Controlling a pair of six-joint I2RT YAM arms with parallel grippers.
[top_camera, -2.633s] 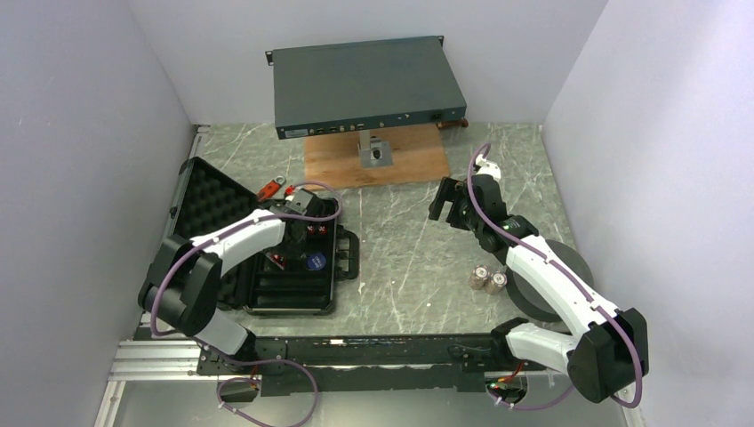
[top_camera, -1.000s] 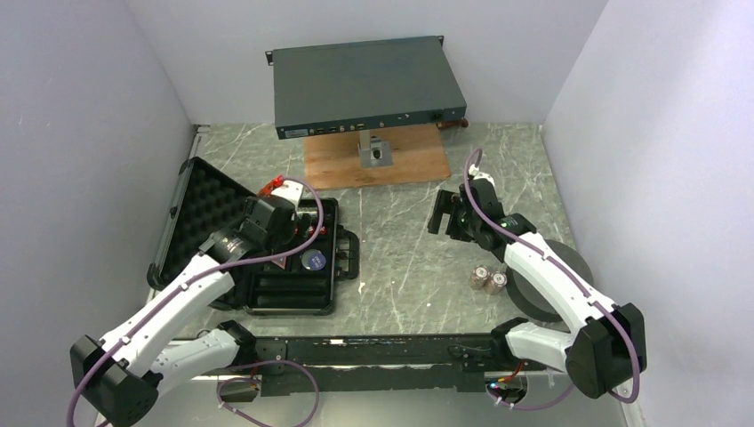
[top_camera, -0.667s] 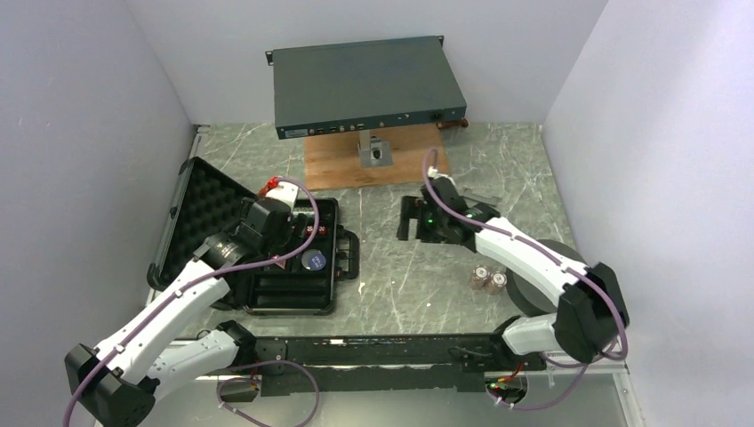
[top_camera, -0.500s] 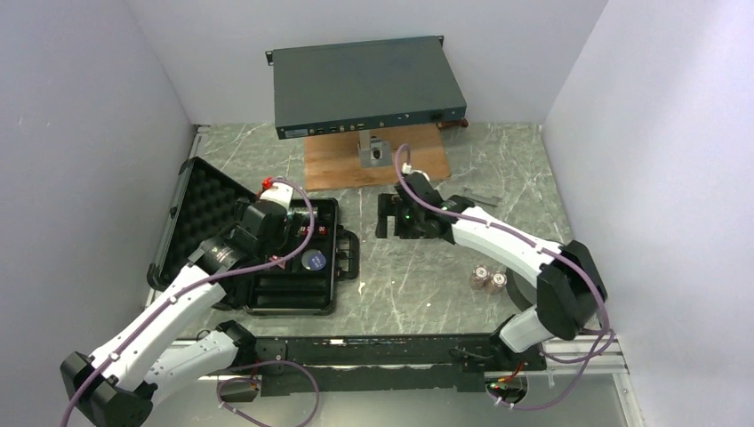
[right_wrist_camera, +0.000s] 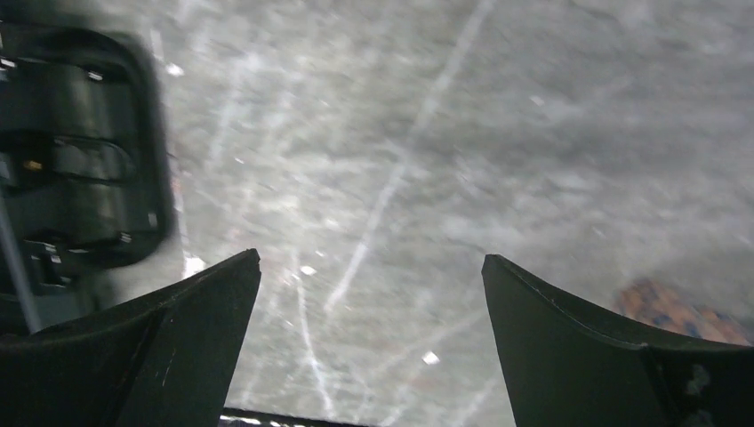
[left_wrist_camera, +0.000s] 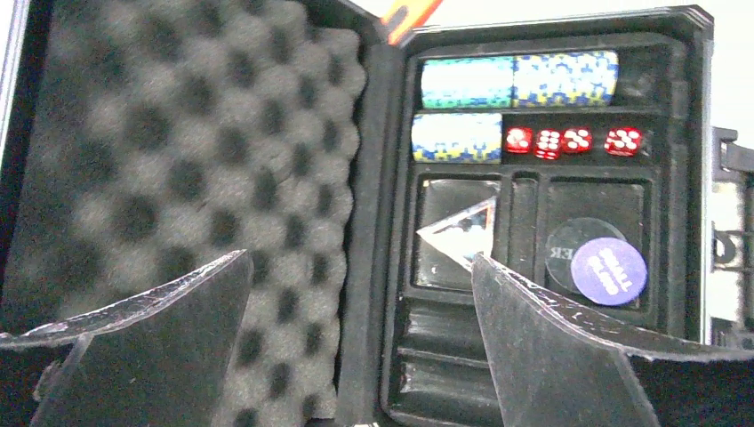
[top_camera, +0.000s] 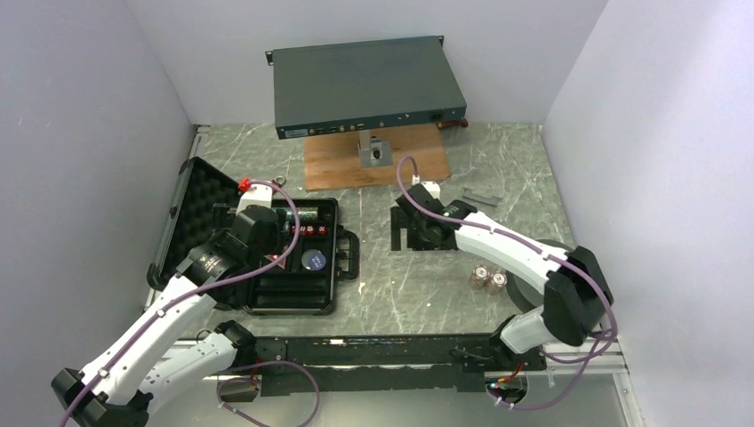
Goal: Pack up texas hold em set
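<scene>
The black case (top_camera: 331,216) lies open at the left, its foam-lined lid (top_camera: 197,206) tilted back. In the left wrist view its tray (left_wrist_camera: 533,356) holds chip stacks (left_wrist_camera: 516,80), red dice (left_wrist_camera: 569,140), a blue disc (left_wrist_camera: 607,267) and a triangle marker (left_wrist_camera: 462,236). My left gripper (top_camera: 269,238) hovers open and empty over the hinge between lid and tray (left_wrist_camera: 358,258). Two short chip stacks (top_camera: 489,278) stand on the table. My right gripper (top_camera: 405,231) is open and empty over bare table (right_wrist_camera: 370,258), between the case handle (right_wrist_camera: 80,169) and the loose stacks (right_wrist_camera: 676,311).
A big grey rack unit (top_camera: 364,84) stands on a wooden board (top_camera: 391,167) at the back. A dark grey round disc (top_camera: 558,258) lies at the right, partly under my right arm. An orange-red item (left_wrist_camera: 409,9) shows beyond the case's far edge. Walls close in on three sides.
My right gripper swung left towards the case, then came back a little and nearer. My left gripper drew back slightly over the case. Both stayed open.
</scene>
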